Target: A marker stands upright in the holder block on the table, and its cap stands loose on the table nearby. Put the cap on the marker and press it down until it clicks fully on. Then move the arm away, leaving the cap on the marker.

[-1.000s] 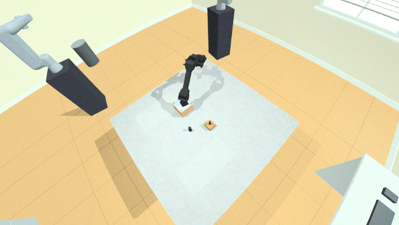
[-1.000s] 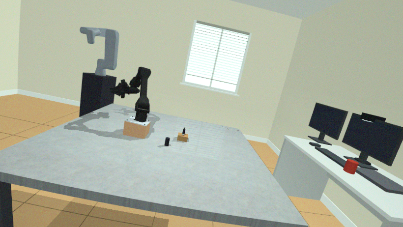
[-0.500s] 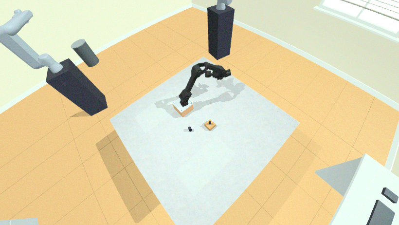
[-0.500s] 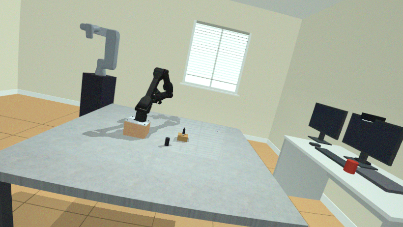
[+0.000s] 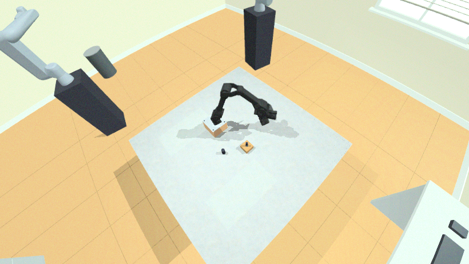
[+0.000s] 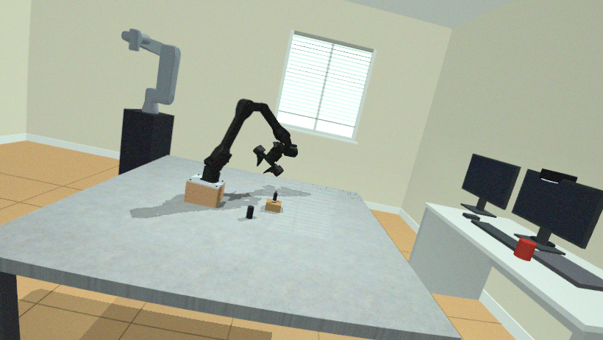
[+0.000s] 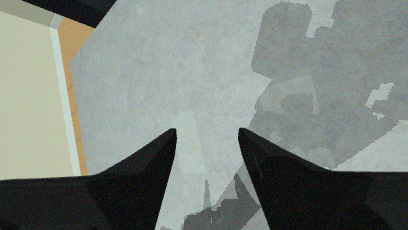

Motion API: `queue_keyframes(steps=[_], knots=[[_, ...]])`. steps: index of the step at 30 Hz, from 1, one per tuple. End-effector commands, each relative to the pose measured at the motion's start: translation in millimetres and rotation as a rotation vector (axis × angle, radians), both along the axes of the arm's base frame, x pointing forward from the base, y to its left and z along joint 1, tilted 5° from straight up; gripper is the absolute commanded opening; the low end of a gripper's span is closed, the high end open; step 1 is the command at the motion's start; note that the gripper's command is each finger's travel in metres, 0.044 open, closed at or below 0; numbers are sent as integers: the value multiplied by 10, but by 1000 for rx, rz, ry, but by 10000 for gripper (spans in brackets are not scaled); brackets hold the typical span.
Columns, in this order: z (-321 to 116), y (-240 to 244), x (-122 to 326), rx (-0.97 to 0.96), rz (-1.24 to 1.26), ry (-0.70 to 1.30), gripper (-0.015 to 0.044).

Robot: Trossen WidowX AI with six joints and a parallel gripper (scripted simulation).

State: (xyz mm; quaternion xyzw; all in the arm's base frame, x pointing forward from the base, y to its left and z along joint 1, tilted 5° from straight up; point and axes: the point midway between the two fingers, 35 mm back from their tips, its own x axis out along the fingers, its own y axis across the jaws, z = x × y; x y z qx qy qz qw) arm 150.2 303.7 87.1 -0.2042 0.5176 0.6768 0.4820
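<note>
The dark cap (image 5: 223,151) (image 6: 249,212) stands loose on the table, a short way to the left of the holder block in the top and exterior views. The wooden holder block (image 5: 246,150) (image 6: 273,206) sits on the table with the dark marker (image 5: 246,144) (image 6: 275,196) upright in it and its top bare. My gripper (image 6: 261,168) (image 7: 207,133) is partly open and empty, high above the table and behind the holder block as the exterior camera sees it. Its fingertips cannot be made out in the top view. The wrist view shows neither cap nor marker.
The arm's wooden base block (image 5: 214,132) (image 6: 201,193) stands on the table (image 5: 229,196) (image 6: 210,261), behind and left of the cap. The arm's shadow falls on the table near the base. Beyond the table are dark pedestals and a white desk (image 6: 459,227) with monitors.
</note>
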Motion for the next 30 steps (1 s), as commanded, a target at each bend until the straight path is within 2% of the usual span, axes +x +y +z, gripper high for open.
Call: queue_keyframes(steps=[1, 7, 12, 17, 23, 30], knots=[[-33, -420, 421, -114, -268, 11, 236], [-88, -1311, 983, -297, -770, 57, 236], [-124, -2132, 1192, -433, -1197, 120, 236], [-148, -2947, 1165, -554, -1631, 199, 236], [-163, -3759, 839, -679, -2137, 313, 236], [-192, -3828, 787, -692, -2194, 327, 236]])
